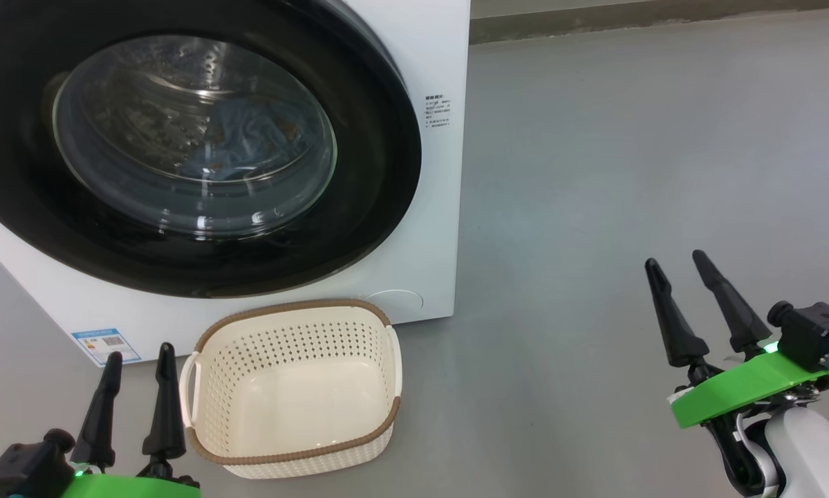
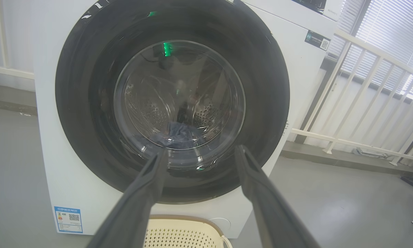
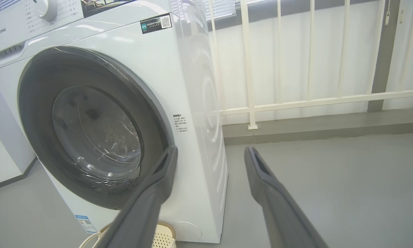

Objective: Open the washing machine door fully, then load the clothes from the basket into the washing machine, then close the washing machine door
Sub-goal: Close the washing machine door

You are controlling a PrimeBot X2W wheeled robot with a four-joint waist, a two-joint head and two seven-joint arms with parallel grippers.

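Head view: washing machine door (image 1: 193, 138) shut, ahead of left gripper (image 1: 140, 353); clothes (image 1: 248, 138) behind glass; basket (image 1: 296, 308) empty just beside. Left gripper and right gripper (image 1: 677, 260) spread, holding nothing. Closing looks done; next, just back clear.

The washing machine (image 1: 442, 207) is a white front-loading box on the grey floor (image 1: 628, 173). The washing machine door (image 1: 366, 138), round with a wide glossy black rim and a bulging glass window, is closed flat against its front. Behind the glass lie the clothes (image 1: 248, 135), light blue fabric with orange-brown prints. The basket (image 1: 296, 308), cream and perforated with a brown rim, stands upright and empty on the floor, just before the machine's lower front.
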